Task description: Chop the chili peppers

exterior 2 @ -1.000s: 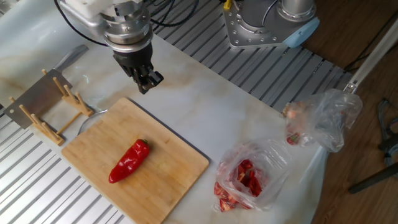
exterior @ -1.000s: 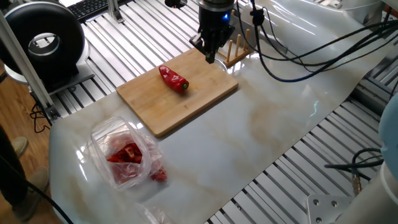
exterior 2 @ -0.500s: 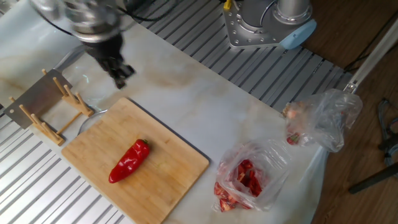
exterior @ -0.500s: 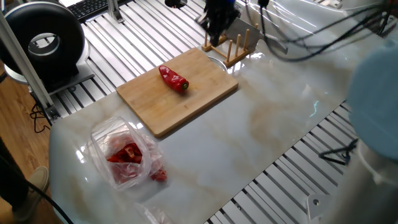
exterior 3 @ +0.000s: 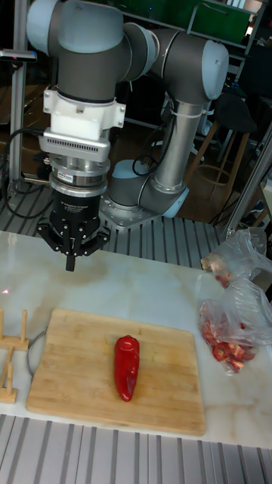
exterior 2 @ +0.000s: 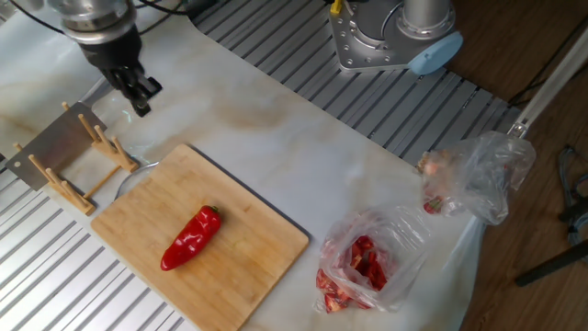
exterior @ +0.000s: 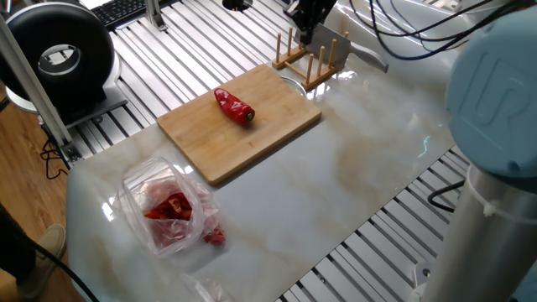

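One whole chili pepper (exterior: 234, 106), glossy red with a small green stem, lies in the middle of the bamboo cutting board (exterior: 252, 138). It also shows in the other fixed view as chili pepper (exterior 2: 191, 237) and in the tall view as chili pepper (exterior 3: 126, 367). My gripper (exterior 2: 140, 96) hangs off the board's far corner, beside the wooden rack (exterior 2: 92, 165) that holds a cleaver blade (exterior 2: 48, 149). Its fingers are pressed together with nothing between them. From the first fixed view the gripper (exterior: 306, 35) sits right above the rack (exterior: 309, 60). In the tall view the gripper (exterior 3: 70, 264) is above the white table behind the board (exterior 3: 68, 378).
A see-through bag with red pieces (exterior 2: 366, 264) lies right of the board, and a second crumpled bag (exterior 2: 478, 175) is beyond it. The robot base (exterior 2: 395, 37) stands at the table's back. A black round device (exterior: 59, 52) sits off the table's left.
My gripper has moved away from the board's far corner toward the rack with the cleaver. The chili and the bags have not moved.
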Controlling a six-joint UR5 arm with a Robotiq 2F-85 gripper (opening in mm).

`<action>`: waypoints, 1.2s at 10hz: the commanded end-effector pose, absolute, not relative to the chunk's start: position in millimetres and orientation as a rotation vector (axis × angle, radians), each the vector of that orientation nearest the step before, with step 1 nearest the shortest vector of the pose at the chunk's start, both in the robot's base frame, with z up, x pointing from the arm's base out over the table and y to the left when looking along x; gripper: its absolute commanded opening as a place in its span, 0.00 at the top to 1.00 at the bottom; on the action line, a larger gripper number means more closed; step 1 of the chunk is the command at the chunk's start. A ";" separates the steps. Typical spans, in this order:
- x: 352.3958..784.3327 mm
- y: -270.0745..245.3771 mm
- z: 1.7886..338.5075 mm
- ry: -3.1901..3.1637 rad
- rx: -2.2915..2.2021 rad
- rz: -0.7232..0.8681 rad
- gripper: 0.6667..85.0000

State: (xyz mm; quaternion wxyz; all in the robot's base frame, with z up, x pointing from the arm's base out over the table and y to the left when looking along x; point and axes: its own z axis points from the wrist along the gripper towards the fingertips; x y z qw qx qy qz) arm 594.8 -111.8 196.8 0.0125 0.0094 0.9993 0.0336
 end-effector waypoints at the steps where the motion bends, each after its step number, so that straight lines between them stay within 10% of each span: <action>1: 592.5 -112.5 197.9 3.127 0.115 0.161 0.99; 12: 625.7 -200.1 198.0 3.165 0.139 0.060 0.99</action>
